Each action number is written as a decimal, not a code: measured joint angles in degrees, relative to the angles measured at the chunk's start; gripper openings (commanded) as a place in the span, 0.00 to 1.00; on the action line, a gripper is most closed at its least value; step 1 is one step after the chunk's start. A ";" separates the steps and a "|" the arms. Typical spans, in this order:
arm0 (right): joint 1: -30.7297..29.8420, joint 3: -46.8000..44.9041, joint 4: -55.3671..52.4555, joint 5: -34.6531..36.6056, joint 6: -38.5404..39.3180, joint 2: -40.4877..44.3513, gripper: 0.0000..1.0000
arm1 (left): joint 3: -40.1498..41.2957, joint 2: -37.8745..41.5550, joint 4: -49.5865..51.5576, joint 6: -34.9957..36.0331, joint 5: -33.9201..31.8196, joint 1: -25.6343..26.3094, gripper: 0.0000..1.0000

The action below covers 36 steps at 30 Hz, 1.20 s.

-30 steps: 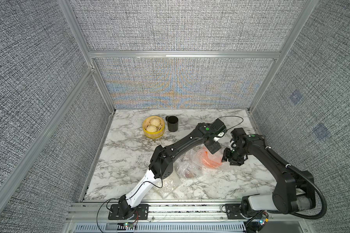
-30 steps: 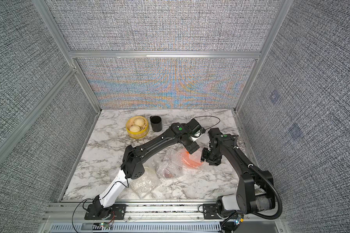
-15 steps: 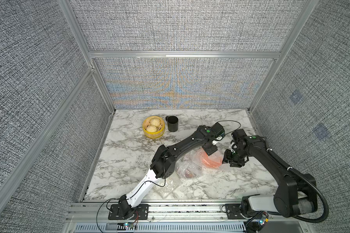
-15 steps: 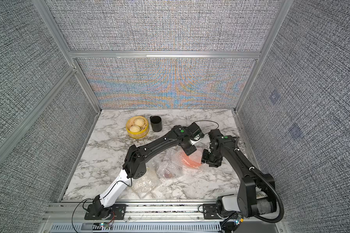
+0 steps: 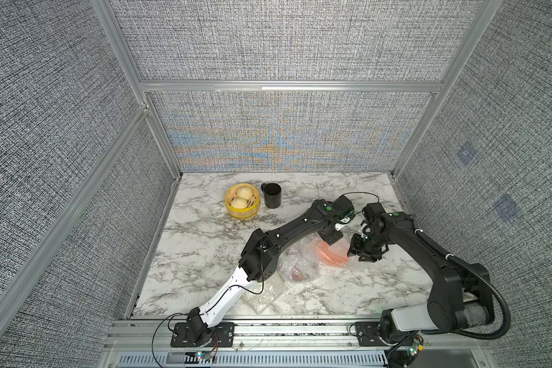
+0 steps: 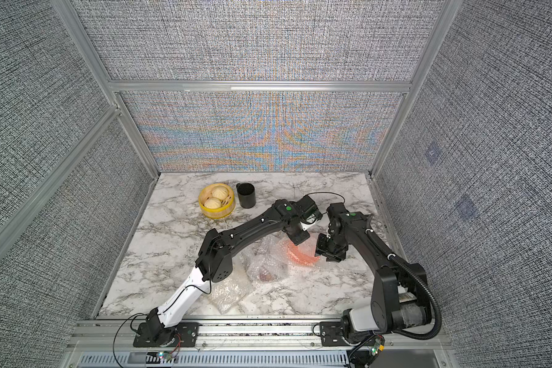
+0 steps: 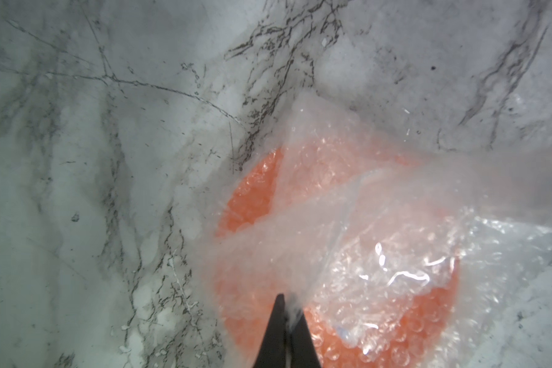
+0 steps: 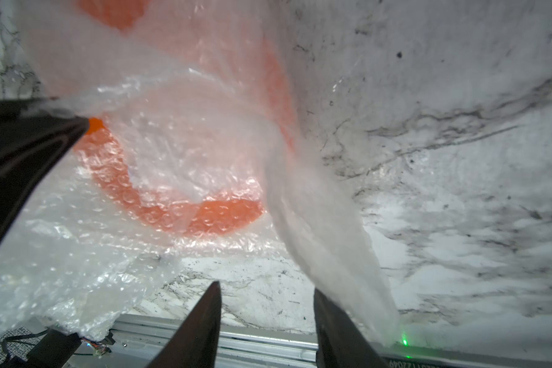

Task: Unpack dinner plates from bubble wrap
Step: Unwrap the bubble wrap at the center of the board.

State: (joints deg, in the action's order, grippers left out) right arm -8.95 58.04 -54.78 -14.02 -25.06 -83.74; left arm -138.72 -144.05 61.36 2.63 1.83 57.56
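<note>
- Both top views: the orange plate sits on the table, right of centre, with bubble wrap loose over it and not yet off.
- Both arms are down on it. The left gripper is at the plate's far edge and the right gripper is at its right edge.
- A second wrapped bundle with something dark red inside lies just beside the orange plate, untouched. The bun basket and black cup are at the back, side by side, so I ignore them.
- Left wrist: the left gripper is closed, with a thin fold of wrap pinched between its tips, above the plate.
- Right wrist: the right gripper has its jaws apart, with bare table showing in the gap. A flap of wrap runs down along one finger. I can't tell if any of it is inside the gap, and I see nothing gripped.
- Step, as I read it: peeling the first sheet off the orange plate.
- Next: the right gripper needs to close on that flap or hold the plate rim, then the left lifts and pulls away.
- I'd go slowly. The thin film can slip out of the pinch, or the plate can drag along with it.
</note>
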 measured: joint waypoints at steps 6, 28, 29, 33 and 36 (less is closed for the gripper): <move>1.11 -0.04 6.54 -1.05 -2.08 -5.92 0.28 | 2.62 2.43 -1.70 -4.57 2.38 -0.07 0.00; 8.48 -4.07 11.72 -1.11 0.17 -0.55 0.49 | 18.25 11.65 -10.60 -22.62 14.03 -9.73 0.48; 7.08 -2.99 11.67 -0.94 1.40 0.90 0.50 | 18.25 11.82 -10.71 -22.56 14.36 -9.73 0.49; 4.76 1.42 9.94 1.51 7.08 2.16 0.51 | 18.29 11.78 -10.54 -21.31 14.91 -9.66 0.48; 4.33 2.27 9.99 2.60 11.65 0.92 0.52 | 17.90 11.52 -10.38 -20.65 15.13 -9.60 0.48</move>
State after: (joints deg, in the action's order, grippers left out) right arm -4.62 60.31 -44.80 -11.42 -13.41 -82.83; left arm -120.81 -132.53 50.98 -18.02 16.95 47.97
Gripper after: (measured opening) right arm 0.516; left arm 0.482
